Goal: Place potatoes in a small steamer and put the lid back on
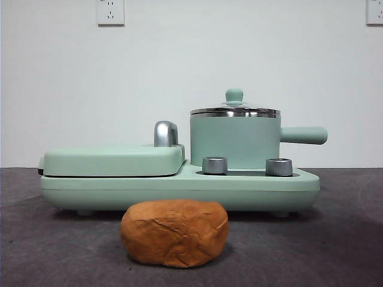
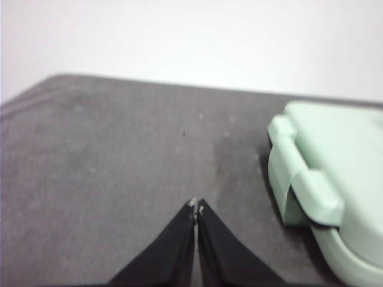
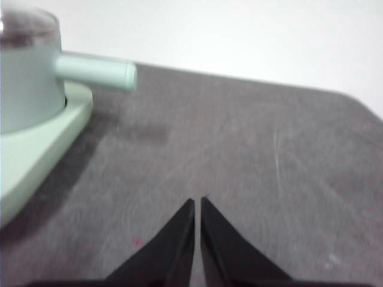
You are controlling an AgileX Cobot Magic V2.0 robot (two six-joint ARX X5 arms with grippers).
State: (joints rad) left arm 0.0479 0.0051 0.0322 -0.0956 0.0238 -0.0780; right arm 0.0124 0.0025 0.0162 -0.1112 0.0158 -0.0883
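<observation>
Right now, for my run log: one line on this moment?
potato on table, before cooker | lid on pot | left gripper shut, idle | right gripper shut, idle

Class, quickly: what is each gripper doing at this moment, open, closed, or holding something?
Left gripper: closed, holding nothing, above the bare table.
Right gripper: closed, holding nothing, beside the small steamer.

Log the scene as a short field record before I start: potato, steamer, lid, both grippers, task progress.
potato: on the dark table, in front of the mint-green cooker base, untouched
small steamer: on the base, side handle pointing away from the griddle lid
glass lid: seated on the steamer
left gripper: shut, empty, above the table near the griddle end
right gripper: shut, empty, above the table near the steamer handle
progress: lid not yet removed, potato not yet loaded
</observation>
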